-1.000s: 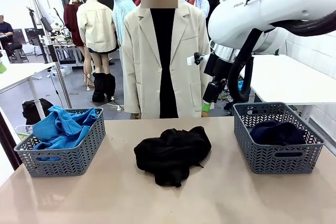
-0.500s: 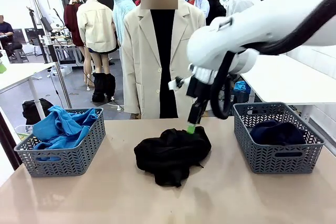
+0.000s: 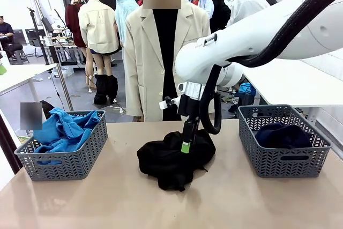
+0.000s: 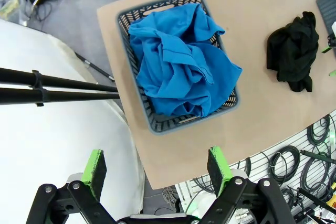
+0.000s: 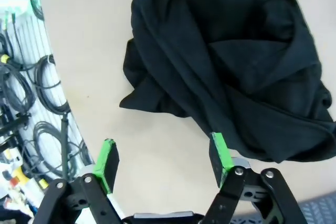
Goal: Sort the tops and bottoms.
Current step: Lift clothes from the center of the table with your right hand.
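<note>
Since the earlier frames the right arm has swung in from the far right and come down over the middle of the counter [image 3: 107, 202], so that its right gripper [image 3: 185, 147] now hangs above the counter beside the black garment [image 3: 176, 158], where a second ago it was up beside the person's coat.

In the front view the black garment lies crumpled in the middle of the counter, between two grey baskets. The left basket [image 3: 67, 162] holds blue clothing [image 3: 63, 131]; the right basket [image 3: 283, 156] holds a dark garment [image 3: 281, 135]. A person in a cream coat [image 3: 166, 57] stands at the far side. One green pad of the right gripper shows against the black cloth; whether it touches cannot be told from here.

In the left wrist view the left gripper [image 4: 157, 165] looks down from high above the counter's end, fingers [image 4: 94, 166] spread wide with nothing between them. Below lie the left basket [image 4: 137, 72] full of blue clothing [image 4: 181, 66] and, farther off, the black garment [image 4: 294, 51].

In the right wrist view the right gripper [image 5: 164, 160] has its fingers [image 5: 109, 159] parted wide and empty over bare counter [image 5: 94, 66], one pad just at the edge of the black garment [image 5: 231, 61], which spreads above them.
</note>
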Robot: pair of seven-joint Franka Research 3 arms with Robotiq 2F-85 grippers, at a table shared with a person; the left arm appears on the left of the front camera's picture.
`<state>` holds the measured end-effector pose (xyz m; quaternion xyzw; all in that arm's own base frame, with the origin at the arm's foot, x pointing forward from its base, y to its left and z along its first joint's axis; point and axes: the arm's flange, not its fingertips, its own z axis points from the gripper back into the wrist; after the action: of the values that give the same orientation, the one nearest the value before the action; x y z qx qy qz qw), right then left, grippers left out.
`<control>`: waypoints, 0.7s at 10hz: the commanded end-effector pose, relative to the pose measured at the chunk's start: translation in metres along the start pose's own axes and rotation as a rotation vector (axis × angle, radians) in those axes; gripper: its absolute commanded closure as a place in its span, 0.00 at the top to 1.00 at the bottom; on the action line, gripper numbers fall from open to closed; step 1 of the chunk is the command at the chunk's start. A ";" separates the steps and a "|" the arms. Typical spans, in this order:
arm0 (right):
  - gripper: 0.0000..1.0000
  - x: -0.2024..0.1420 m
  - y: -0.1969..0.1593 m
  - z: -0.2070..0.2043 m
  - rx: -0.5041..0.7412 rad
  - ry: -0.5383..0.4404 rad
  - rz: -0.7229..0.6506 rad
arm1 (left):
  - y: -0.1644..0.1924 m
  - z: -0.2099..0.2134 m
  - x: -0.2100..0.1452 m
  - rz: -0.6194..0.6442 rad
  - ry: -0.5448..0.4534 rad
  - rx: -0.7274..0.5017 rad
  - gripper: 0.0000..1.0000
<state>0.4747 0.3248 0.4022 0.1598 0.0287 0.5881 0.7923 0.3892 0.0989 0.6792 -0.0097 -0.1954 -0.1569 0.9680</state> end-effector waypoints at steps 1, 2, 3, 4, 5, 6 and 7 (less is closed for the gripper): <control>0.86 0.002 0.000 -0.008 -0.095 0.033 -0.016 | 0.000 0.001 0.001 0.014 -0.006 0.001 1.00; 0.86 0.002 0.005 -0.019 -0.172 0.040 0.011 | 0.000 0.001 0.001 0.014 -0.006 0.001 1.00; 0.86 0.003 0.012 -0.031 -0.282 0.052 0.033 | 0.000 0.001 0.001 0.014 -0.006 0.001 1.00; 0.86 0.005 0.016 -0.038 -0.335 0.045 0.072 | 0.000 0.001 0.001 0.014 -0.006 0.001 1.00; 0.86 0.006 0.016 -0.044 -0.358 0.023 0.094 | 0.000 0.001 0.001 0.014 -0.006 0.001 1.00; 0.86 0.010 0.012 -0.051 -0.411 0.032 0.044 | 0.000 0.001 0.001 0.014 -0.006 0.001 1.00; 0.86 0.013 0.007 -0.058 -0.458 0.054 0.019 | 0.000 0.001 0.001 0.014 -0.006 0.001 1.00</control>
<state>0.4577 0.3500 0.3639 -0.0053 -0.0802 0.6158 0.7838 0.3891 0.0989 0.6793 -0.0097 -0.1955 -0.1568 0.9680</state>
